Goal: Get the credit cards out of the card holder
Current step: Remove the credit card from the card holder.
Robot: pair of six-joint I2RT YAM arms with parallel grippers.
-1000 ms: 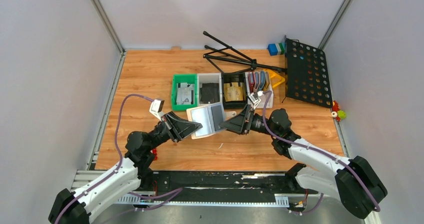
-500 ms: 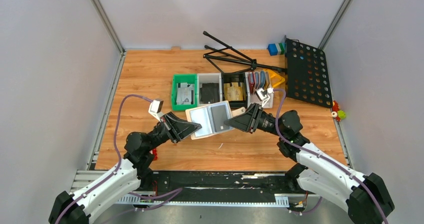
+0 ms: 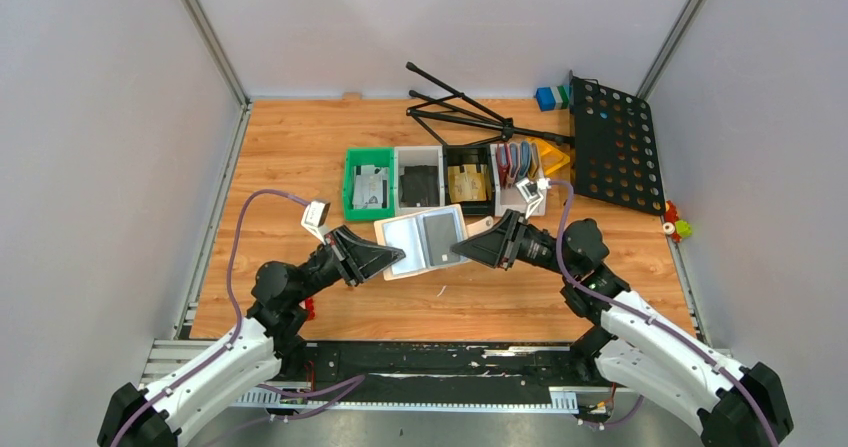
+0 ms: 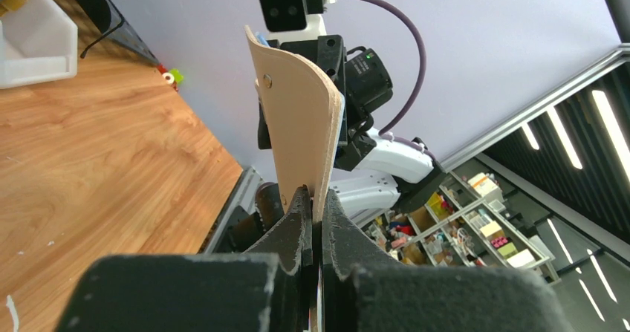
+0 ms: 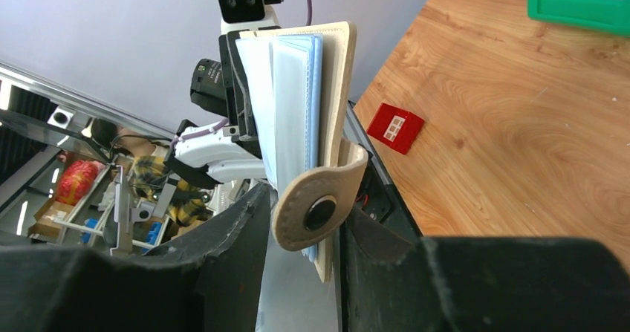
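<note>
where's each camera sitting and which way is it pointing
Top external: fixed above and behind the arms, looking down at the table; both arms show, left hand and right hand at the card holder.
Left wrist: on the left arm, looking along its fingers past the edge-on card holder toward the right arm.
Right wrist: on the right arm, looking along its fingers past the card holder's pockets toward the left arm.
Shared: both wrist views show the card holder from opposite sides, and each shows the other's camera.

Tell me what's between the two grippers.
The open card holder, pinched at one edge by left gripper, right gripper closing on the opposite edge, a dark credit card inside; top view.
</note>
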